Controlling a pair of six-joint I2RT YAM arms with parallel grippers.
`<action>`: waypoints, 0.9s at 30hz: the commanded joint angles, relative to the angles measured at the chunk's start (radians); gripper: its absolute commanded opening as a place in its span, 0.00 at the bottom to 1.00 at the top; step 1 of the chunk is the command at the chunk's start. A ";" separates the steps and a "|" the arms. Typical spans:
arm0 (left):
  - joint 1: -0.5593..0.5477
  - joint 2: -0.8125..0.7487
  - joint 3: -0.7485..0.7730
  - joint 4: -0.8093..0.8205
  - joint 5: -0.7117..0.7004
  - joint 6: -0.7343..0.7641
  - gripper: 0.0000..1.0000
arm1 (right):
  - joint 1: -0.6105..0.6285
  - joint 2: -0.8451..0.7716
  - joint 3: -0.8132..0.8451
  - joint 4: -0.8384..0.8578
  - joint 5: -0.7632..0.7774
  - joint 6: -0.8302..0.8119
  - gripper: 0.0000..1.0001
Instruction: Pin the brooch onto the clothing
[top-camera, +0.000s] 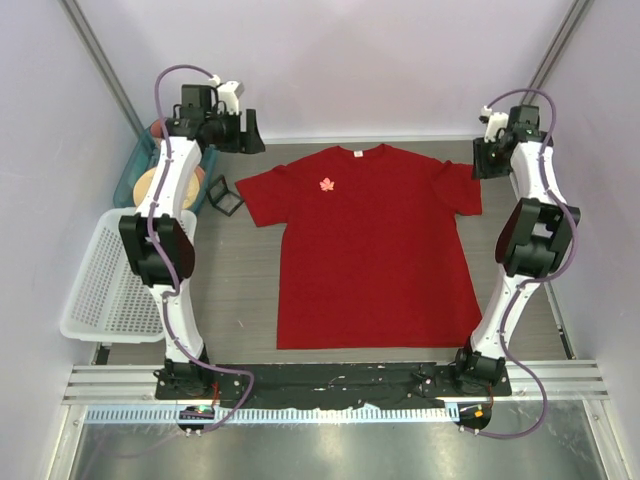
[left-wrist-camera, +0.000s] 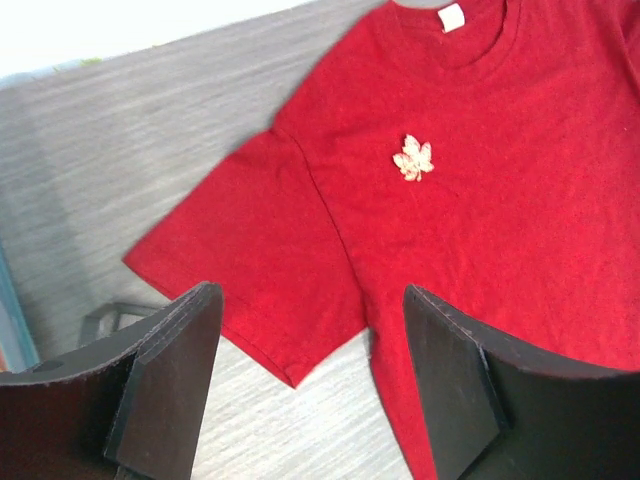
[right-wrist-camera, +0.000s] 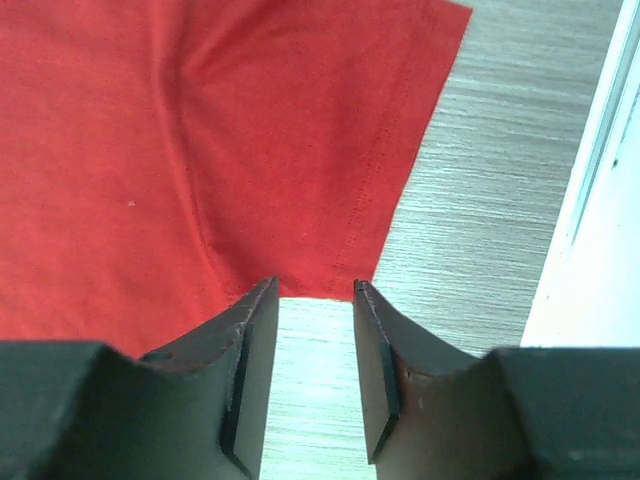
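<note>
The clothing (top-camera: 370, 250), a bright red T-shirt, lies flat on the grey table with its white neck label (left-wrist-camera: 452, 17) at the far side. The brooch (top-camera: 326, 185), a tiny pale pink maple leaf, sits on the shirt's chest; the left wrist view shows the brooch (left-wrist-camera: 413, 158) beyond the fingers. My left gripper (top-camera: 250, 130) hovers open above the shirt's left sleeve (left-wrist-camera: 260, 250), holding nothing. My right gripper (top-camera: 483, 160) hangs by the right sleeve (right-wrist-camera: 330, 150). Its jaws (right-wrist-camera: 314, 285) stand apart with only bare table between them.
A small black square box (top-camera: 226, 195) lies just left of the left sleeve. Left of the table are a teal tray (top-camera: 135, 165) with round plates and a white mesh basket (top-camera: 105, 285). A white wall (right-wrist-camera: 600, 220) runs close on the right.
</note>
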 joint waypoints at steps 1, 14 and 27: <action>0.002 -0.057 -0.049 -0.023 0.055 -0.030 0.77 | 0.003 0.082 -0.014 0.047 0.036 -0.011 0.40; 0.004 -0.115 -0.210 -0.081 0.019 -0.033 0.78 | -0.051 0.243 0.009 0.135 0.180 -0.045 0.29; 0.022 -0.166 -0.233 -0.086 0.078 -0.060 0.99 | -0.069 0.077 0.021 0.149 0.152 -0.014 0.71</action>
